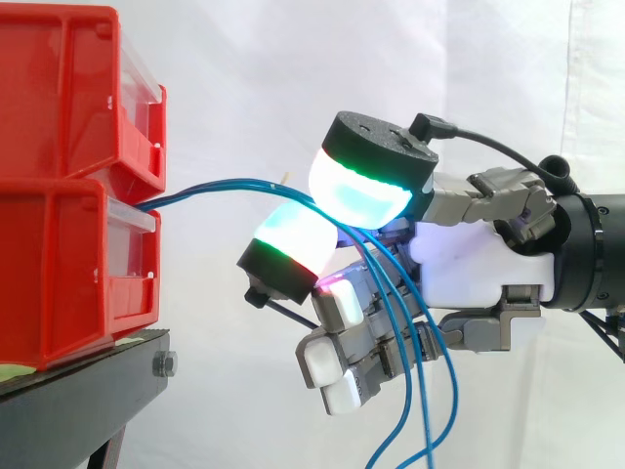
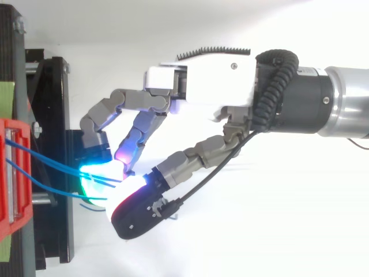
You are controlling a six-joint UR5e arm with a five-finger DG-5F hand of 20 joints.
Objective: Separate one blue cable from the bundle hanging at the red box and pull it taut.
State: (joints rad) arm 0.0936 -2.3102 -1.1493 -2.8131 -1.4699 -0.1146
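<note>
The blue cables (image 1: 200, 189) are seen to leave the front of the stacked red bins (image 1: 59, 107), at the seam between the upper and the lower bin, above the right-hand edge of the black stand (image 1: 88, 391). From there they are carried level towards the hand (image 1: 479, 269), which is held well off that edge on the side away from the bins. The strands are pinched between two large glowing fingertips (image 1: 366, 186), one pressed from above and one from below; the other fingers are curled underneath. Past the pinch the strands are draped down across the palm and left hanging loose. More than one strand appears to be caught, so a single cable is judged not yet separated. The span between bin and hand is slightly bowed. Its long axis is pointed straight from the bins to the hand, so tension would be gained by a withdrawal along that line.
</note>
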